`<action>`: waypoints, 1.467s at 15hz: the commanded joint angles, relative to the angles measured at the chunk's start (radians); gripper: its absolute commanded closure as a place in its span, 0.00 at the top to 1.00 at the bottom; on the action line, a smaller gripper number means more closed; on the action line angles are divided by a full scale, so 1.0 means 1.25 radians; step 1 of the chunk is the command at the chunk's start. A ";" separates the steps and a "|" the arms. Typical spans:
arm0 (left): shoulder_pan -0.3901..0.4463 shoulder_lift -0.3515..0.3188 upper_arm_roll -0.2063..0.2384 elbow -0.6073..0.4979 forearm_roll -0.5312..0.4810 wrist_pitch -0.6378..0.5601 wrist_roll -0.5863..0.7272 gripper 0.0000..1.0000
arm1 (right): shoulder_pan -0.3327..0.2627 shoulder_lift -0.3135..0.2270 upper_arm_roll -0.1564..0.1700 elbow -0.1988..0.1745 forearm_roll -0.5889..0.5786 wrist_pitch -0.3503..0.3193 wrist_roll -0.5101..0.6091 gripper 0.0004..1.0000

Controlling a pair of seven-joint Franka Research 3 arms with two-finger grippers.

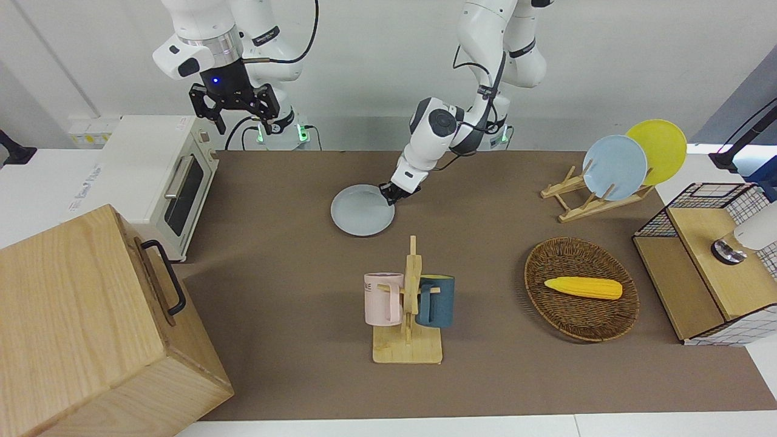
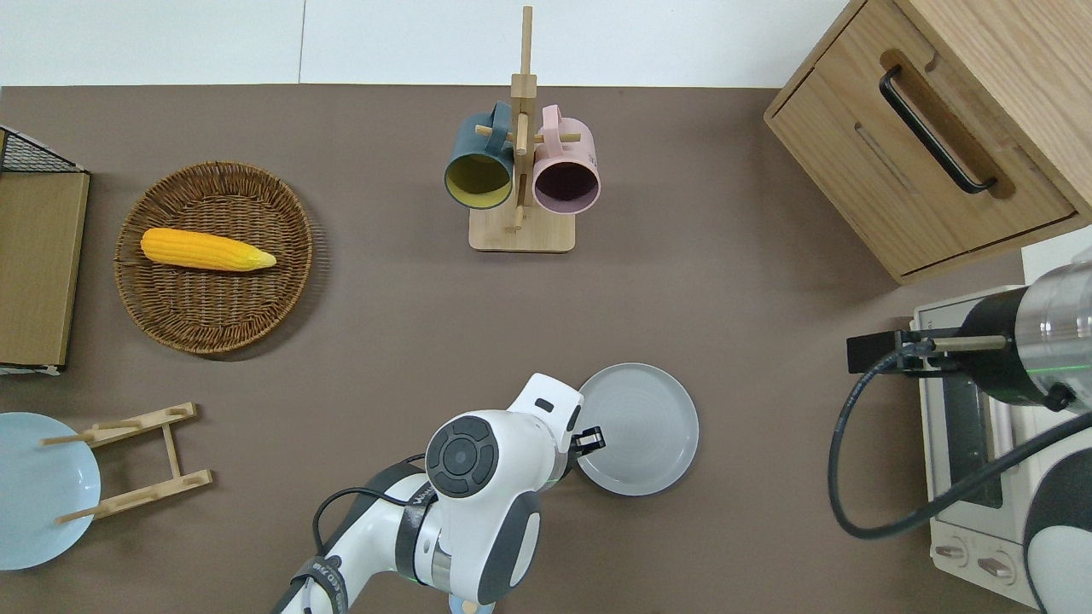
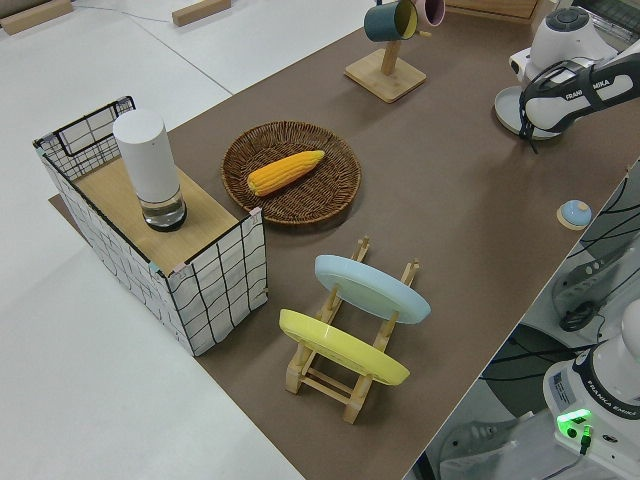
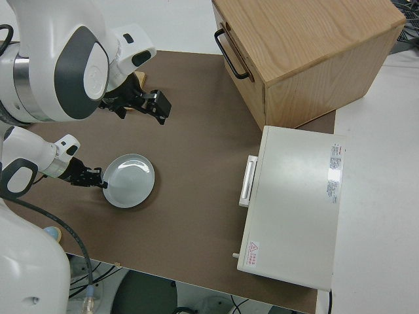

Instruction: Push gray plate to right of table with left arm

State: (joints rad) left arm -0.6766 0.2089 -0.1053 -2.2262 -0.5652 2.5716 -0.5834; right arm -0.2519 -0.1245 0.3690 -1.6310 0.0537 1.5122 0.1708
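The gray plate (image 1: 363,210) lies flat on the brown table (image 1: 273,261), nearer to the robots than the mug rack. It also shows in the overhead view (image 2: 640,429) and the right side view (image 4: 129,180). My left gripper (image 1: 389,193) is low at the table, against the plate's rim on the side toward the left arm's end. It shows in the overhead view (image 2: 590,441) too. The white left arm (image 1: 432,130) slants down to it. My right gripper (image 1: 241,118) is parked, open and empty.
A mug rack (image 1: 408,303) holds a pink and a blue mug. A toaster oven (image 1: 164,176) and a wooden box (image 1: 91,328) stand at the right arm's end. A corn basket (image 1: 581,288), a plate rack (image 1: 613,167) and a wire crate (image 1: 710,261) stand at the left arm's end.
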 commanded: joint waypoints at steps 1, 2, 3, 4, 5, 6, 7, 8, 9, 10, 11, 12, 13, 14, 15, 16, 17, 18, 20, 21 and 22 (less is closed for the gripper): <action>-0.040 0.103 0.006 0.051 -0.033 0.044 -0.007 0.13 | -0.019 -0.022 0.012 -0.022 0.017 0.000 0.009 1.00; -0.040 0.099 0.002 0.049 -0.037 0.041 -0.006 0.72 | -0.019 -0.022 0.012 -0.022 0.017 0.000 0.008 1.00; -0.036 0.096 -0.003 0.049 -0.037 0.035 -0.007 0.82 | -0.019 -0.022 0.012 -0.022 0.017 0.000 0.009 1.00; -0.028 0.092 -0.008 0.049 -0.037 0.030 -0.006 0.97 | -0.019 -0.022 0.012 -0.022 0.017 0.000 0.009 1.00; -0.017 0.083 -0.016 0.049 -0.037 0.023 -0.007 0.99 | -0.019 -0.022 0.012 -0.022 0.017 -0.001 0.009 1.00; -0.009 0.069 -0.022 0.049 -0.039 0.009 -0.008 0.99 | -0.019 -0.022 0.012 -0.022 0.016 0.000 0.008 1.00; 0.001 0.054 -0.027 0.049 -0.042 -0.013 -0.009 0.99 | -0.019 -0.022 0.012 -0.022 0.017 -0.001 0.009 1.00; 0.013 0.032 -0.033 0.049 -0.044 -0.037 -0.011 0.99 | -0.019 -0.022 0.012 -0.022 0.017 0.000 0.009 1.00; 0.027 0.009 -0.034 0.048 -0.044 -0.080 -0.014 0.99 | -0.019 -0.022 0.012 -0.022 0.017 -0.001 0.009 1.00; 0.050 -0.029 -0.032 0.048 -0.044 -0.151 -0.013 0.99 | -0.019 -0.022 0.012 -0.022 0.017 0.000 0.008 1.00; 0.065 -0.054 -0.031 0.048 -0.042 -0.194 -0.013 0.99 | -0.019 -0.022 0.012 -0.022 0.017 0.000 0.009 1.00; 0.080 -0.081 -0.027 0.048 -0.040 -0.238 -0.013 0.99 | -0.019 -0.022 0.012 -0.022 0.017 0.000 0.008 1.00; 0.092 -0.104 -0.023 0.049 -0.036 -0.280 -0.012 0.99 | -0.019 -0.022 0.012 -0.022 0.017 0.000 0.008 0.99; 0.104 -0.128 -0.015 0.051 -0.031 -0.319 -0.009 0.99 | -0.019 -0.022 0.012 -0.022 0.017 0.000 0.008 1.00; 0.115 -0.147 -0.003 0.053 -0.026 -0.357 -0.007 0.99 | -0.019 -0.022 0.012 -0.022 0.017 0.000 0.008 1.00; 0.122 -0.163 0.014 0.059 -0.018 -0.394 -0.006 0.99 | -0.019 -0.022 0.012 -0.022 0.017 0.000 0.008 1.00; 0.130 -0.177 0.029 0.069 -0.006 -0.433 -0.006 0.99 | -0.019 -0.022 0.012 -0.022 0.017 0.000 0.009 1.00; 0.146 -0.184 0.041 0.085 0.016 -0.476 -0.006 0.99 | -0.019 -0.022 0.012 -0.022 0.017 0.000 0.008 1.00; 0.182 -0.192 0.058 0.124 0.098 -0.562 -0.001 0.99 | -0.019 -0.022 0.012 -0.022 0.017 0.000 0.008 1.00; 0.194 -0.198 0.067 0.150 0.149 -0.601 0.004 0.99 | -0.019 -0.022 0.012 -0.022 0.017 0.000 0.008 1.00; 0.199 -0.200 0.083 0.172 0.190 -0.638 0.010 0.99 | -0.019 -0.022 0.012 -0.022 0.017 0.000 0.009 1.00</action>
State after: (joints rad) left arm -0.4660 -0.0341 -0.0308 -2.0929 -0.4549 1.9065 -0.5865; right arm -0.2519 -0.1245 0.3690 -1.6310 0.0537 1.5122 0.1708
